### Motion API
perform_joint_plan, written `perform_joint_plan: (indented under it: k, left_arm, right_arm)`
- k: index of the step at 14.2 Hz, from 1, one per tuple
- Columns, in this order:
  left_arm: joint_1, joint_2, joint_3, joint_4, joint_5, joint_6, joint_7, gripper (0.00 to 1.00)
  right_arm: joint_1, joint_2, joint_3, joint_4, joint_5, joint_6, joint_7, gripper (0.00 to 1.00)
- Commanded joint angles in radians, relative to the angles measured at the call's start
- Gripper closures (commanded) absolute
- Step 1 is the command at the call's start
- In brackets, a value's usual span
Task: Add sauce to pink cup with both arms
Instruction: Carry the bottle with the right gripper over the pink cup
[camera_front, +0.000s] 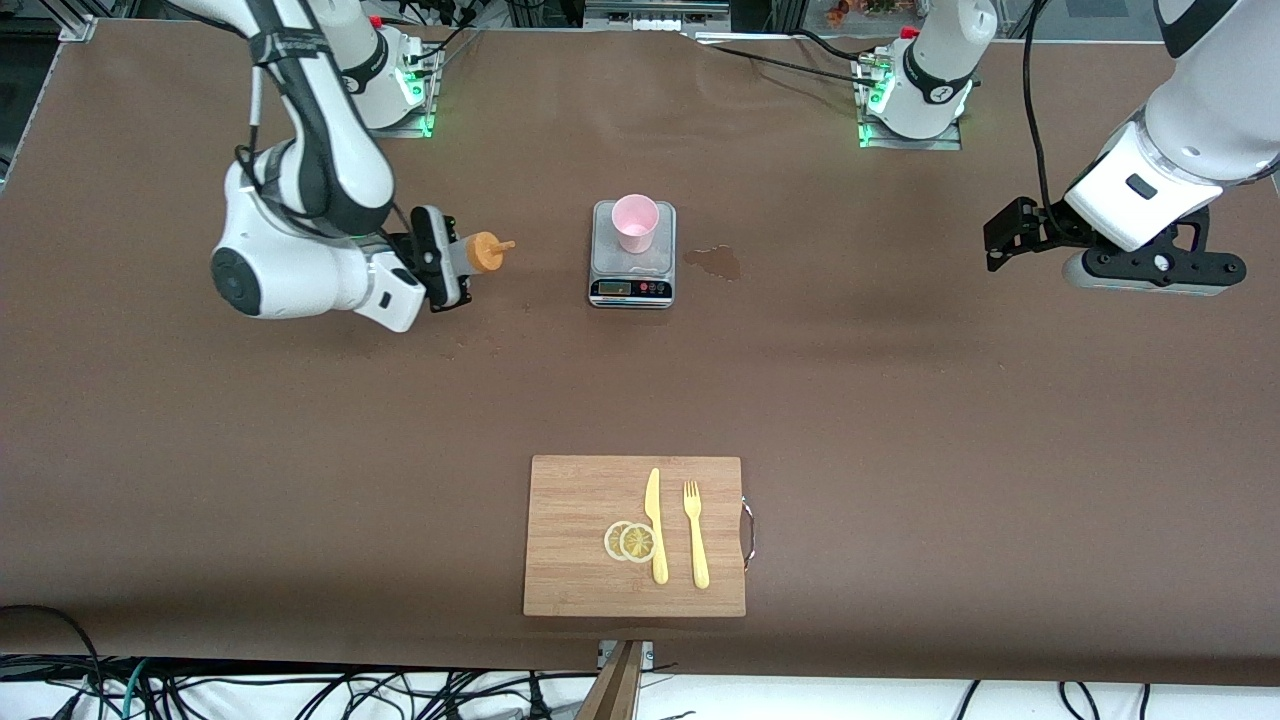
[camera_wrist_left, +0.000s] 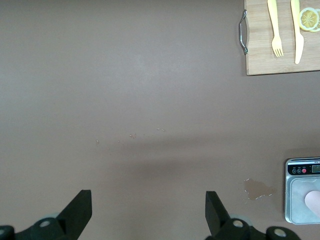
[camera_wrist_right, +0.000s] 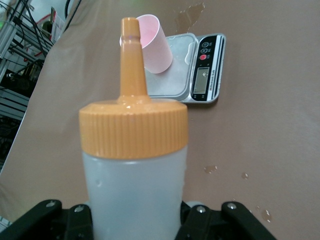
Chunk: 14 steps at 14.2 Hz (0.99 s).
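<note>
Front view: the right gripper (camera_front: 462, 262) clamps the sauce (camera_front: 484, 251) sideways over bare table, nozzle toward the pink cup (camera_front: 635, 222) on the scale (camera_front: 632, 288). Left wrist view: the left gripper (camera_wrist_left: 148, 212) hangs wide, holding nothing. Right wrist view: the nozzle lines up with the cup

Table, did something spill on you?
Yes. A wet puddle lies on the brown table beside the scale, toward the left arm's end. Small droplets also dot the table below the sauce bottle.
</note>
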Motion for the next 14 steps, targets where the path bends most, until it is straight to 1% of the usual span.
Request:
perform_joint_plan:
  k: [1,3,5,7,12,14]
  left_arm:
    - [0.003,0.014,0.000,0.028,-0.007,-0.006,0.012,0.00]
    - [0.003,0.014,0.000,0.028,-0.007,-0.006,0.012,0.00]
    - [0.003,0.014,0.000,0.028,-0.007,-0.006,0.012,0.00]
    - [0.003,0.014,0.000,0.028,-0.007,-0.006,0.012,0.00]
    - [0.003,0.014,0.000,0.028,-0.007,-0.007,0.012,0.00]
    - [0.004,0.014,0.000,0.028,-0.007,-0.007,0.012,0.00]
  right_arm:
    - [0.052,-0.031,-0.005,-0.031,-0.050,0.025,0.065,0.87]
    - [0.085,-0.028,-0.002,-0.031,-0.092,0.025,0.102,0.87]
    - [0.134,-0.025,-0.004,-0.031,-0.096,0.027,0.171,0.87]
    - [0.170,-0.025,-0.004,-0.028,-0.148,0.035,0.254,0.87]
    - [0.263,-0.025,-0.004,-0.031,-0.175,0.041,0.386,0.86]
    - [0.276,-0.028,-0.004,-0.031,-0.179,0.033,0.438,0.86]
